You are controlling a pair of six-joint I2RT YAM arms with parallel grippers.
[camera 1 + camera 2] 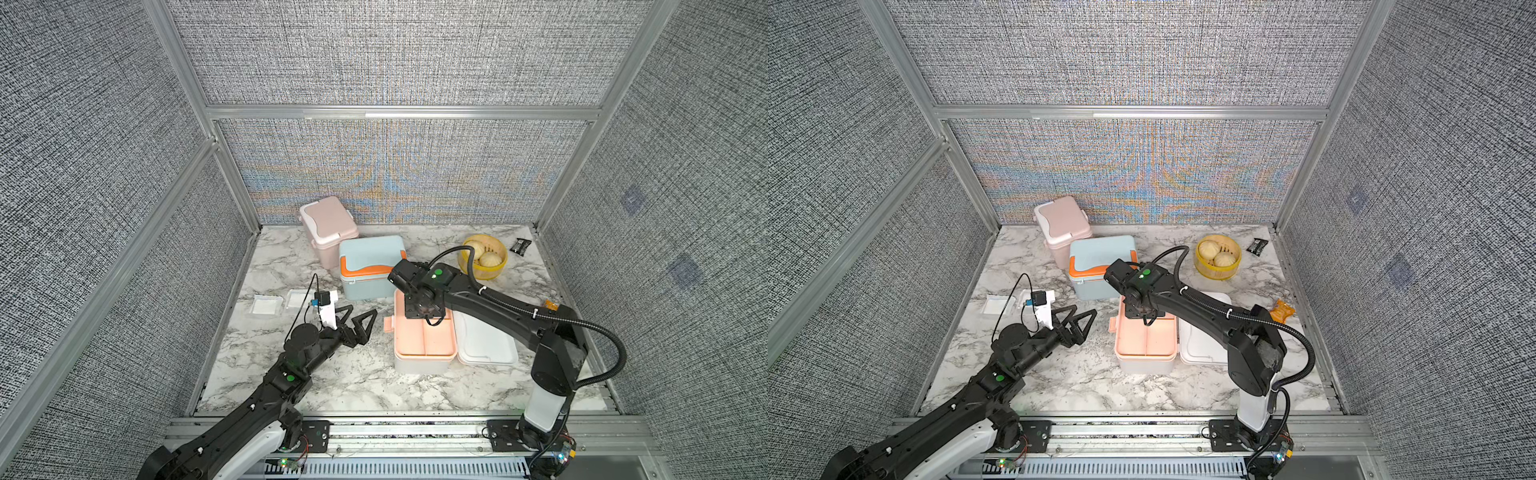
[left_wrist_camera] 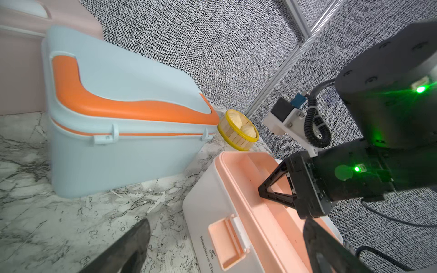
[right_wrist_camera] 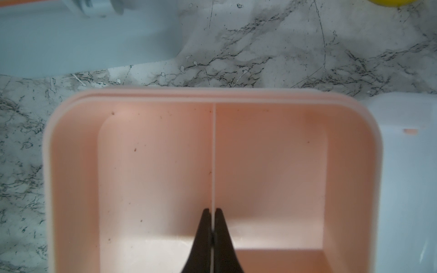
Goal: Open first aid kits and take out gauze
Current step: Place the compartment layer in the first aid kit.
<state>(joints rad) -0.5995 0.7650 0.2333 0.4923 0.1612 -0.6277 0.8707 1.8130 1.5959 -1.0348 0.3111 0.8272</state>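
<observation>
kit divider [image 3: 214,153] | pinched by right tool [image 3: 212,210] | tips hidden in both top views

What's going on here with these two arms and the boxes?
The white kit is open, its lid flipped aside. The right gripper reaches in, shut on the divider of the peach tray. The left gripper hangs open over the table beside it. Two gauze pads already lie on the table; the blue kit and pink kit are closed.
</observation>
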